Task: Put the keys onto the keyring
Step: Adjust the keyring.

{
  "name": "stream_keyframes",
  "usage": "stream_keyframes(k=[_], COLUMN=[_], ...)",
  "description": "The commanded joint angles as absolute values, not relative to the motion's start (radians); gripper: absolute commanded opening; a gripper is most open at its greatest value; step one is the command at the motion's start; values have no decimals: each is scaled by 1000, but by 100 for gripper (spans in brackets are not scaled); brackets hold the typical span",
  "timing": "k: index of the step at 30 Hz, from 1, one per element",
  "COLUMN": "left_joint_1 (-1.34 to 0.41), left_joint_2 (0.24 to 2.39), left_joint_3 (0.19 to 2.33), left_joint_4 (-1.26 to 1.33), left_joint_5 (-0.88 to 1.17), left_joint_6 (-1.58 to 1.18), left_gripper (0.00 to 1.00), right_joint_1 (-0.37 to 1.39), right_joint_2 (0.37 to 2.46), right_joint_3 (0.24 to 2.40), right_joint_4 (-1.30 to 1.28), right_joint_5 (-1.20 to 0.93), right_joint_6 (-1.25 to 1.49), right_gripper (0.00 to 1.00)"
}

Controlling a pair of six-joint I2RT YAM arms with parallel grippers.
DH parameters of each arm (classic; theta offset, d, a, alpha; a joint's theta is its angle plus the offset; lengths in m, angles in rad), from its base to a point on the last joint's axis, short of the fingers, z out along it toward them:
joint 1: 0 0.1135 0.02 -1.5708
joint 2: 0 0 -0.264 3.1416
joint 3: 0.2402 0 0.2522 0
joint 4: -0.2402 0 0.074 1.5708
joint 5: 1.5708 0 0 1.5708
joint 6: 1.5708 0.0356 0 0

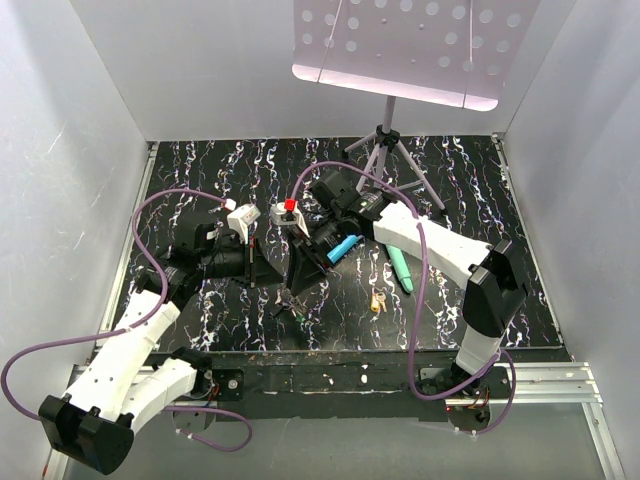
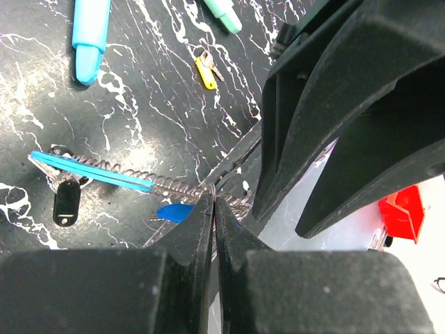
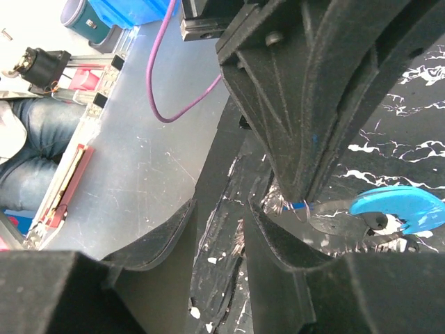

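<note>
Left gripper (image 2: 213, 202) clamped shut on keyring (image 2: 90, 169), at grey coil end. Right gripper (image 3: 219, 226) parted, nothing between fingers, crowding same coil end and hiding part of it. Blue key (image 2: 174, 211) just beside pinch point. Black tag (image 2: 66, 203) under keyring's far blue end. Yellow key (image 2: 205, 72), blue stick (image 2: 90, 35) and teal stick (image 2: 224, 14) well apart from keyring.
</note>
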State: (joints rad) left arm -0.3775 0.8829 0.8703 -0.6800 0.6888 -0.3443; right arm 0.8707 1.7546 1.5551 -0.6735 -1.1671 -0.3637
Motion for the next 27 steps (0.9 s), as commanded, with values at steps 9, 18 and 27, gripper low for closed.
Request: stream_keyframes(k=[9,18,27], left_joint_1=[-382,-382,-382], left_joint_2=[844,836,833], left_joint_3=[842,827,819], left_joint_4=[-617,-611,-598], left_joint_5=[710,721,738], left_joint_6=[-377,-380,-391], left_gripper=[0,0,0], right_joint_1=[920,894,867], right_joint_2=[1703,1664,1683], right_joint_3=[1514,1577,1578], right_joint_4=[-653,-733,-718], right_joint_5=[-1173,-1178,-1106], right_joint_6=[-373,-440,-439], right_gripper=[42,46,55])
